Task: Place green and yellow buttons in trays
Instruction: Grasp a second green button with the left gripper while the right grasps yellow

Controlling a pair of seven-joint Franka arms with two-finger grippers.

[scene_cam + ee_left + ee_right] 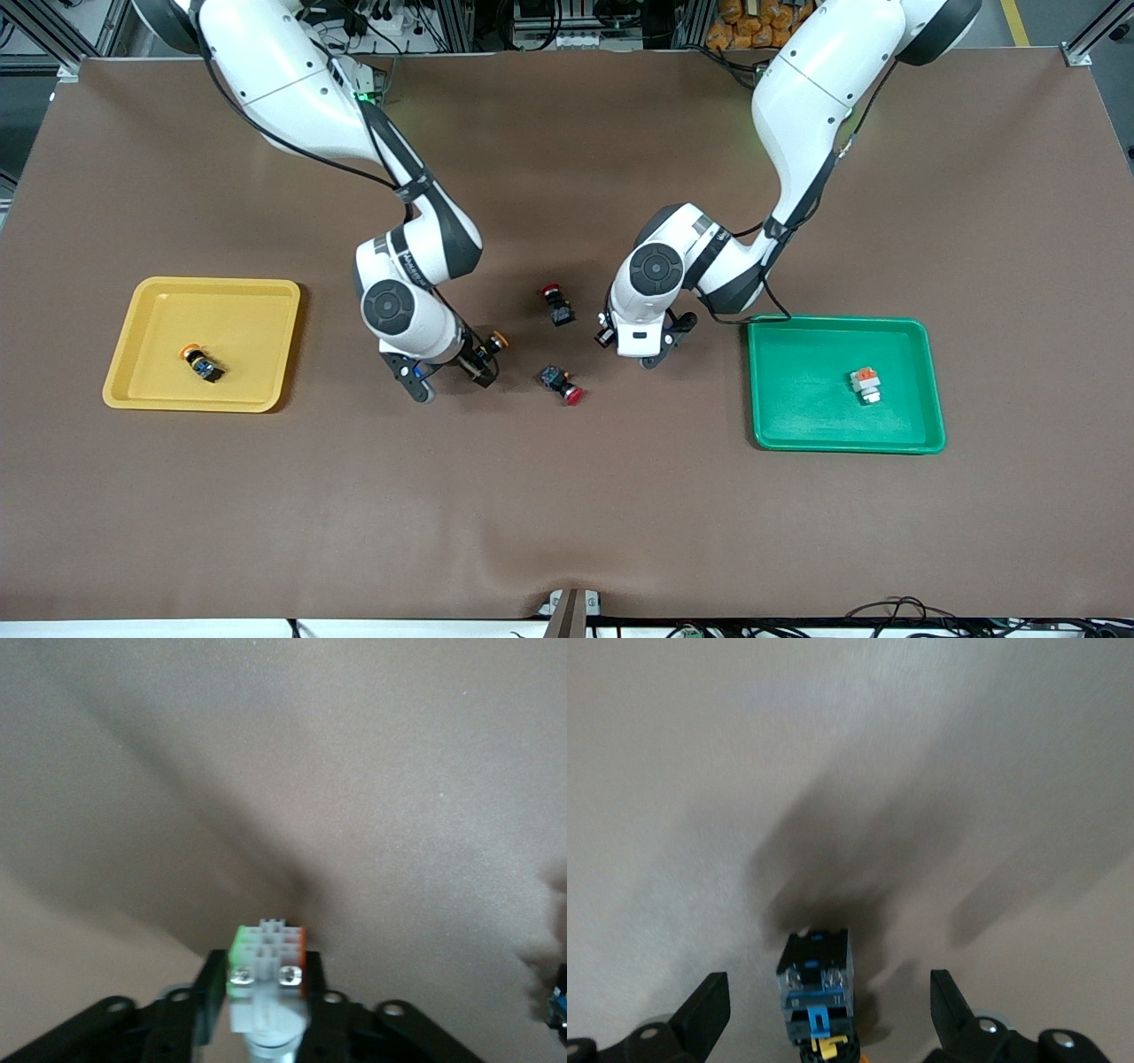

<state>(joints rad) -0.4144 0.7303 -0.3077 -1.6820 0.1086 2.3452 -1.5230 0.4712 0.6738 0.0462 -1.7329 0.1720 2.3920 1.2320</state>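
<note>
Bright even light, blurred wrist views

Left gripper [640, 347]: hidden under its own wrist in the front view, held white-grey button [267, 950] unseen there; that button's lower end cut off by the left wrist view's edge. Yellow-capped button [816, 985]: cap cut off in the right wrist view. Dark object [558, 1005] at the left wrist view's edge: cut off, blurred, unidentifiable. Button [202, 363] in yellow tray [257, 306]: body details too small to tell.

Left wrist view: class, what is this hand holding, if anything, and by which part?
The left hand holds the white-grey button, its fingers pressed on two opposite sides, one green-edged, one orange-edged.
</note>
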